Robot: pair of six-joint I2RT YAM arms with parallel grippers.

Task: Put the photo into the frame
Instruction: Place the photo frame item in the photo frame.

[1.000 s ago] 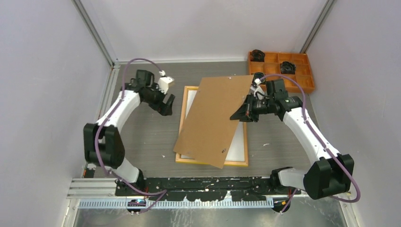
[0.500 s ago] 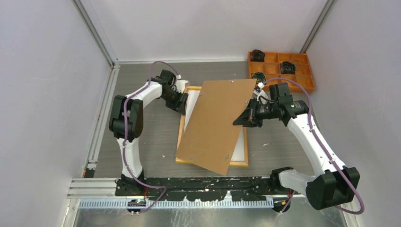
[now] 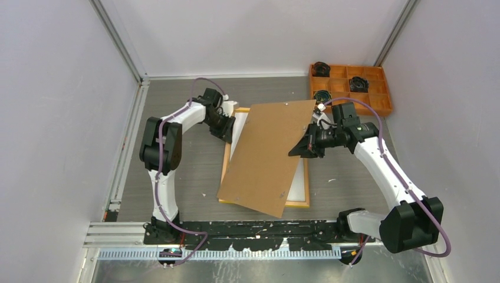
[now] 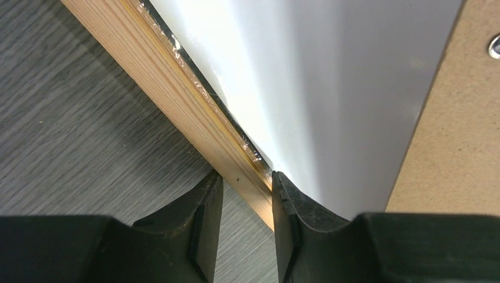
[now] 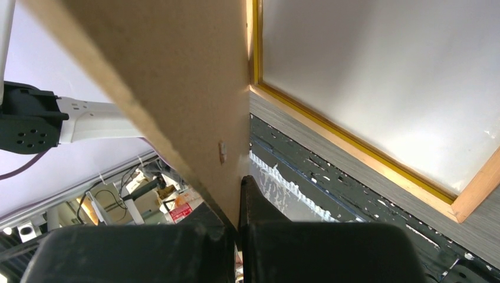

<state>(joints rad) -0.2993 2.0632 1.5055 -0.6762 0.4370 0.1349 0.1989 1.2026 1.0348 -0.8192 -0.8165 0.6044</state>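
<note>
Top view: high, from near edge, looks down on whole counter [image 3: 194, 165]. Wrist views: very close, low. All share frame [image 3: 226, 165], backing board [image 3: 265, 153].

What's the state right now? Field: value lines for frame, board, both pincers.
frame: lying flat, wood side up
white sheet: inside the frame opening, possibly the photo face down
backing board: tilted and askew over the frame, not seated
left pincer: astride the frame's left rail; grip unclear
right pincer: shut on the backing board's right edge
orange tray: far right corner
</note>
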